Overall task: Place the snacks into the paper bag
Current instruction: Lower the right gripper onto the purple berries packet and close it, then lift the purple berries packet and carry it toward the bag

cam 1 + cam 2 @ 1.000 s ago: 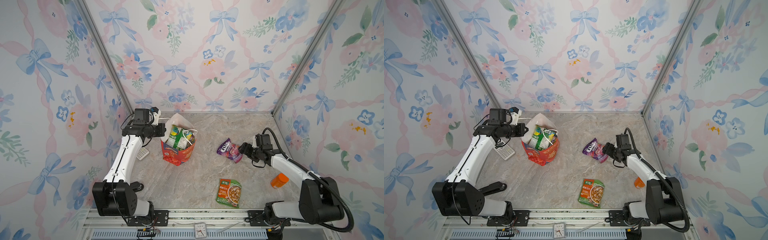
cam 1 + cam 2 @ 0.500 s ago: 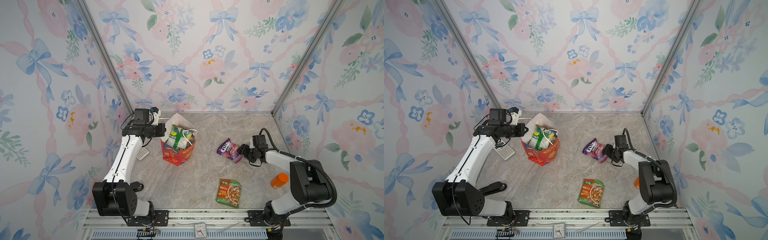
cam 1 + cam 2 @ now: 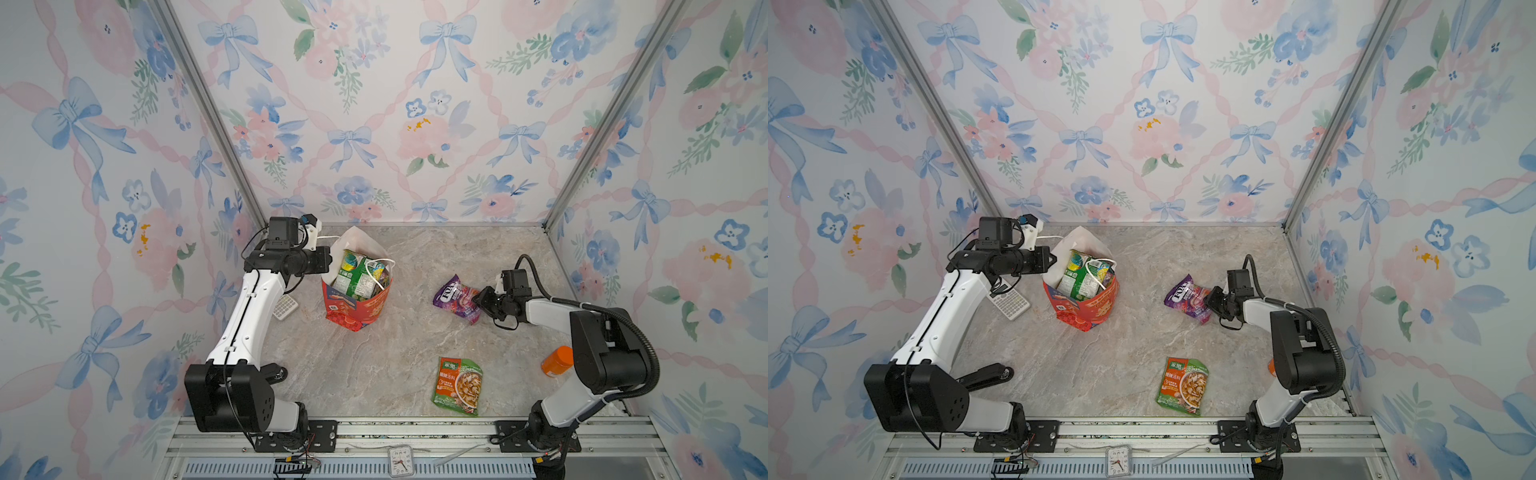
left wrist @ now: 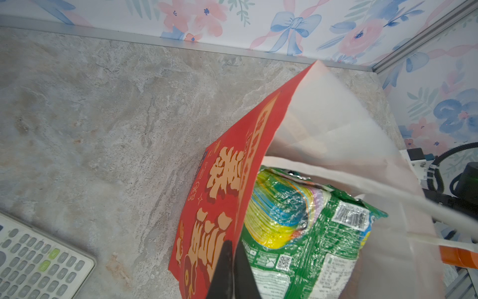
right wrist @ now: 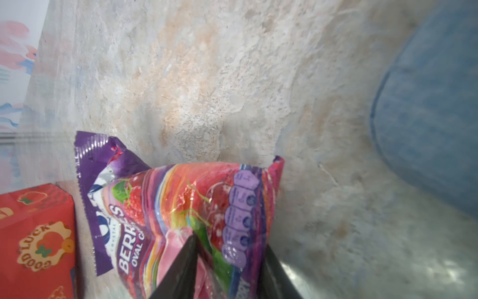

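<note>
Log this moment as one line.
left gripper: shut on red paper gift bag | right gripper: astride purple plastic packet, grip unclear | green-orange plastic packet: outside bag

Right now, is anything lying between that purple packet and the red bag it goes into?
Nothing visible: only bare tabletop between the purple packet and the paper bag, though green packets crowd its mouth.

1. Left arm [image 3: 249, 316] rises from 7 o'clock, wrist tilted halfway down and aimed at 3 o'clock; the left end effector [image 4: 231, 247] is pinched tight on the paper bag [image 4: 219, 181] rim.
2. Right arm [image 3: 548, 311] reaches low from 5 o'clock; the right end effector [image 5: 229, 244] aims at 9 o'clock, jaws closing around the purple packet [image 5: 181, 196].
</note>
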### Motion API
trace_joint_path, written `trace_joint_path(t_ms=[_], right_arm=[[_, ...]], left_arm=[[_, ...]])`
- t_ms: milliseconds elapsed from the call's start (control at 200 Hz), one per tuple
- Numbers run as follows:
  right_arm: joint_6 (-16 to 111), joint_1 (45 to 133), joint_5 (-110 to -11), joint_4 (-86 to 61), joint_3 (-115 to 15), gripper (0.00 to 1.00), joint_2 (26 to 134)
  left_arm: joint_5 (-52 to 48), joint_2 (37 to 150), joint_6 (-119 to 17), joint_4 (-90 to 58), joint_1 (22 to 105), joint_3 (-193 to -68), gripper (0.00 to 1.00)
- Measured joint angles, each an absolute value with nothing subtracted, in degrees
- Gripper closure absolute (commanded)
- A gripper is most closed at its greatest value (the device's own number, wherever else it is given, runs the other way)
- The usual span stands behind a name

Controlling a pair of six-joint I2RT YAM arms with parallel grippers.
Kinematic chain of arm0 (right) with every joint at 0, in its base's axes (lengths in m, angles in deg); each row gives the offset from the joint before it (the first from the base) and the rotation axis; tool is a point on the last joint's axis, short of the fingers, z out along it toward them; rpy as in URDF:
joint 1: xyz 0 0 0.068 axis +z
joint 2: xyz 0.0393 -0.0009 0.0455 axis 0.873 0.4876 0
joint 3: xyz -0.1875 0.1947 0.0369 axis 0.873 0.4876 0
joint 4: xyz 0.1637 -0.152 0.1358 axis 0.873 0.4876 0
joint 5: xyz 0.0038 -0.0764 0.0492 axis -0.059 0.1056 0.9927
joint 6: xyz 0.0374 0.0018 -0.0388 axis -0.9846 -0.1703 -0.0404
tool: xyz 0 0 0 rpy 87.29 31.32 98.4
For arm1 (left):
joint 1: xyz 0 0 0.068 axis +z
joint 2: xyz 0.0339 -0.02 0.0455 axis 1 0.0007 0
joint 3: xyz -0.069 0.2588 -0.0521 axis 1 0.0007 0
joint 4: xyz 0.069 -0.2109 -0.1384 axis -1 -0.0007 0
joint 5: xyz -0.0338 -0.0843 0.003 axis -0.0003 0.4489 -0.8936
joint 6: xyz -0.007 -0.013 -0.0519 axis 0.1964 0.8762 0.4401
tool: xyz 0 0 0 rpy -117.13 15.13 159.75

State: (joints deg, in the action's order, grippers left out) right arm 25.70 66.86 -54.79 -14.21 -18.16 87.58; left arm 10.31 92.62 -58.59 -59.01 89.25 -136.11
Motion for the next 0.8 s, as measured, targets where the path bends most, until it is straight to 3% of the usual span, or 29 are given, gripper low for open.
trace_joint_path(t_ms=[295,800], right_arm=[[26.7,67.0,-54.3,-13.3,-18.5,0.92,85.4],[33.7,76.8,-59.0,1.5,-33.9,0.95,75.5]], left_arm=[[10.3,92.6,-58.6,-59.0,89.2,-136.1,1.0],[10.5,92.6,-58.6,-59.0,89.2,-136.1,1.0]])
